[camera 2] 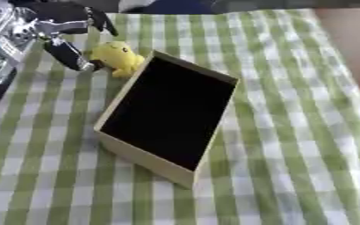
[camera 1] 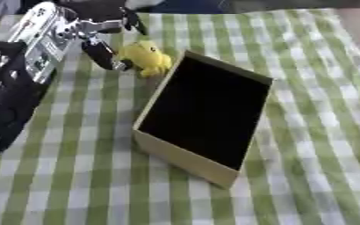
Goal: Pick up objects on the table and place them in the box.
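One box [camera 1: 204, 115], open-topped with a dark inside, lies on the checked cloth [camera 1: 314, 132]. One yellow toy [camera 1: 145, 57] sits at its far left corner, just outside. One hand shows, the left hand [camera 1: 91, 30]: fingers spread, one dark finger [camera 1: 105, 56] touching the toy's side, nothing held.

left hand [camera 1: 99, 33] blurred, arm cut off at left edge, yellow toy [camera 1: 146, 57] indistinct
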Controlling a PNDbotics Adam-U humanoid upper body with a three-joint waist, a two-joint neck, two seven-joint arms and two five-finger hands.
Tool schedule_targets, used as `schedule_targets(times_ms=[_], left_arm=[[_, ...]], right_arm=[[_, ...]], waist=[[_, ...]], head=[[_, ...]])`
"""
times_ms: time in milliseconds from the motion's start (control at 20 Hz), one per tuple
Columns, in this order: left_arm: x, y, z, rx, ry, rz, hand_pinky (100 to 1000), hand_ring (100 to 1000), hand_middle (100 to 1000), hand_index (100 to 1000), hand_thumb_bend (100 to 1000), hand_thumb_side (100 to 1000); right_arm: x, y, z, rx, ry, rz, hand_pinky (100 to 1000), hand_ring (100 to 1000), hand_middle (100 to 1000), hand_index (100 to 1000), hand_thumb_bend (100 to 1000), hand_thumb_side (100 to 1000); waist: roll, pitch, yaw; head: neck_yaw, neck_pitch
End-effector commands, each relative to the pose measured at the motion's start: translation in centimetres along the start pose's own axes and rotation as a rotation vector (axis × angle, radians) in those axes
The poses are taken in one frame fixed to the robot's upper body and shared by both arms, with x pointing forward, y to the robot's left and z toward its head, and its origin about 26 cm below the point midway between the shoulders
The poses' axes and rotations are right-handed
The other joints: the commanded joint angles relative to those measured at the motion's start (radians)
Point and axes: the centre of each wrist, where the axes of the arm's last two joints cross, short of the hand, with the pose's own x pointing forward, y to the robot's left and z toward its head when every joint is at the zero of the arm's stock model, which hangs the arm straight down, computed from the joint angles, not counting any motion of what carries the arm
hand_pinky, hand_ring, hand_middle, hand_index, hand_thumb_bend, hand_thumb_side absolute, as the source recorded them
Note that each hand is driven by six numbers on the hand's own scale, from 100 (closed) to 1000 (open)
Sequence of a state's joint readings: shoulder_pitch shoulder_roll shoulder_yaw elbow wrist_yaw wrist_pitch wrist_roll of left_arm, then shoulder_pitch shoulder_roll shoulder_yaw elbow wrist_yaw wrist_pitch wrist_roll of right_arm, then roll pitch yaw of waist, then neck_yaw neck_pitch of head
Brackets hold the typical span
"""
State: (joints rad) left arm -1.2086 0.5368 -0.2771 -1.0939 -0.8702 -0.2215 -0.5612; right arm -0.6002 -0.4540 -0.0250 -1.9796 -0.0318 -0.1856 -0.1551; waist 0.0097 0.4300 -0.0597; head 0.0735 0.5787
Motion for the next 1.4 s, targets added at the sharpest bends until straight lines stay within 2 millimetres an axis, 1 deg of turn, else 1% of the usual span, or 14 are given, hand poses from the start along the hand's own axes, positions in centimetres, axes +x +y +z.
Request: schedule_targets(times_ms=[50,250,500,700,850,1000,1050,1150,1200,1300,1400], left_arm=[[-0.3,1.8,0.4,0.053,0.013,-0.004,709,833,838,883,333,202],[-0.4,1.7,0.2,0.04,0.018,0.005,708,831,834,880,336,207],[-0.7,1.2,0.1,-0.001,0.032,0.001,715,837,836,881,378,184],[-1.0,0.8,0.0,-0.039,0.055,-0.012,719,839,832,873,366,145],[-1.3,0.5,-0.1,-0.056,0.088,-0.025,711,831,805,860,340,153],[-1.4,0.1,-0.2,-0.049,0.107,-0.036,647,775,705,779,315,175],[-1.4,0.0,-0.3,-0.04,0.101,-0.033,607,740,660,737,284,183],[-1.3,-0.2,-0.4,-0.017,0.084,-0.016,536,669,600,668,226,188],[-1.3,-0.3,-0.4,-0.006,0.077,-0.008,515,640,575,639,200,195],[-1.2,-0.3,-0.5,0.014,0.064,0.01,486,609,546,604,151,210],[-1.2,-0.3,-0.5,0.034,0.055,0.027,464,593,536,588,112,209]], right_arm=[[0.8,-0.3,-0.8,0.003,-0.04,0.004,781,784,717,868,100,1000],[0.9,-0.4,-0.9,-0.001,-0.044,0.002,781,784,716,868,100,1000],[0.8,-0.5,-0.8,-0.013,-0.04,-0.004,780,783,715,867,100,1000],[0.9,-0.5,-0.8,-0.018,-0.039,-0.008,779,783,715,866,100,1000],[0.8,-0.6,-0.8,-0.025,-0.04,-0.012,779,783,714,866,100,1000],[0.8,-0.5,-0.8,-0.031,-0.039,-0.016,779,783,714,866,100,1000],[0.8,-0.5,-0.8,-0.034,-0.037,-0.016,779,783,714,866,100,1000],[0.8,-0.6,-0.7,-0.039,-0.033,-0.014,779,783,714,866,100,1000],[0.8,-0.6,-0.7,-0.039,-0.031,-0.013,779,783,714,866,100,1000],[0.7,-0.6,-0.6,-0.04,-0.028,-0.011,779,783,714,866,100,1000],[0.7,-0.7,-0.5,-0.041,-0.023,-0.009,779,783,714,866,100,1000]], waist=[[-0.001,-0.019,-0.004],[0.002,-0.01,-0.017],[0.008,-0.001,-0.028],[0.011,0.003,-0.034],[0.012,0.004,-0.037],[0.013,0.005,-0.038],[0.013,0.005,-0.038],[0.012,0.005,-0.038],[0.012,0.004,-0.037],[0.011,0.003,-0.037],[0.011,0.0,-0.036]], head=[[0.008,-0.015],[0.012,-0.026],[0.019,-0.031],[0.022,-0.032],[0.025,-0.035],[0.029,-0.037],[0.029,-0.035],[0.028,-0.031],[0.028,-0.03],[0.029,-0.027],[0.028,-0.025]])
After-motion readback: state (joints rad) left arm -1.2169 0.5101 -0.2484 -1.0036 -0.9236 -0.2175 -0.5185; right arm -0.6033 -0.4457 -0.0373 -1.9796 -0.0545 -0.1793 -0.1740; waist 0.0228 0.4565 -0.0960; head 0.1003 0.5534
